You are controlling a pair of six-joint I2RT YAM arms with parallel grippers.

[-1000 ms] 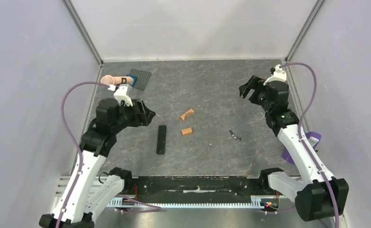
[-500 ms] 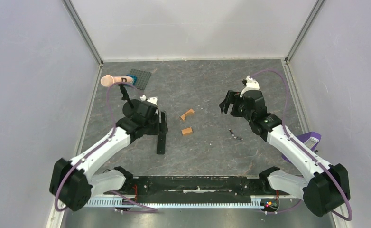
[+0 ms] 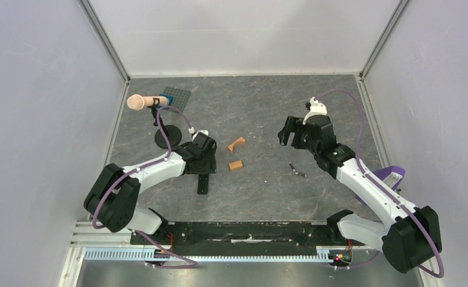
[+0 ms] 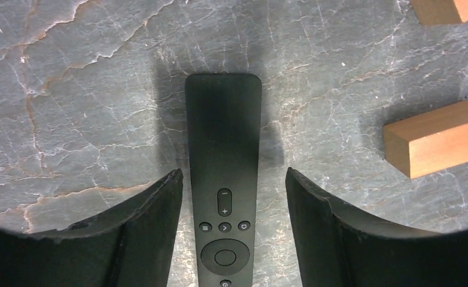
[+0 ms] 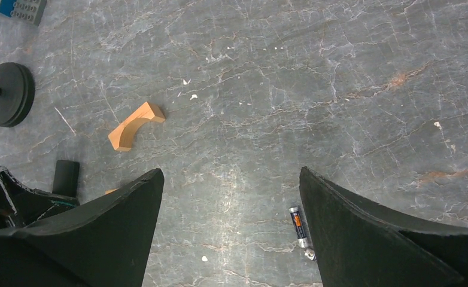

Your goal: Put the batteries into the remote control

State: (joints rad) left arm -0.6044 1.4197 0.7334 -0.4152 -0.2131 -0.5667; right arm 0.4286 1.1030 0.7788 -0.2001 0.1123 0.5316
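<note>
The long, thin black plastic remote control lies flat on the grey stone-look table, a little left of the middle, and it points from near to far. Its buttons face up, so the battery door is likely on the hidden underside. The left gripper hangs low right over the remote. Its two black fingers are apart, one on each side of the bar, with a small gap on both sides. It looks ready to squeeze the long edges, which are easy to hold because the bar is so thin. Two orange wooden blocks sit just right of the remote: a straight one and a curved one farther back. The right gripper hovers higher over the right half, fingers wide apart and holding nothing. Two small batteries lie on the table under it, probably its next things to pick up.
</note>
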